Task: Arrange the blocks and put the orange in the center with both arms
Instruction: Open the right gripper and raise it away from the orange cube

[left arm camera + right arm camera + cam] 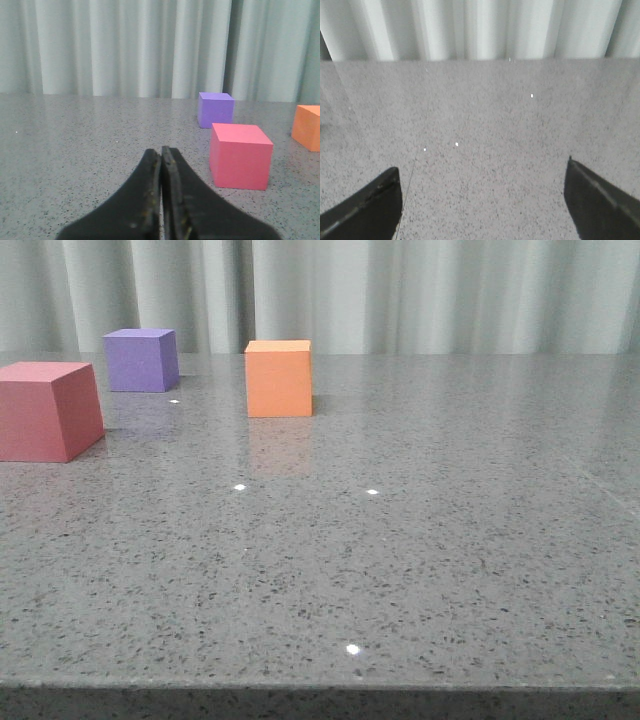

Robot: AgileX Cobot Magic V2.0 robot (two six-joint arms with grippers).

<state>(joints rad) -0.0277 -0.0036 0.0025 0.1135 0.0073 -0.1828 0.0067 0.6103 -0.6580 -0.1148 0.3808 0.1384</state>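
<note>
The orange cube [279, 378] stands on the grey speckled table [400, 560], left of centre and far back. The purple cube [141, 359] stands further left and back. The red-pink cube [45, 410] is at the left edge, nearer. Neither arm shows in the front view. In the left wrist view my left gripper [162, 152] is shut and empty, with the red-pink cube [240, 156] just ahead to one side, the purple cube [215, 109] behind it and the orange cube [307, 127] at the frame edge. My right gripper [482, 172] is wide open over bare table, no cube in its view.
A pale pleated curtain [400, 290] hangs behind the table. The table's front edge [320, 685] runs along the bottom of the front view. A faint seam [600, 480] crosses the table top at the right.
</note>
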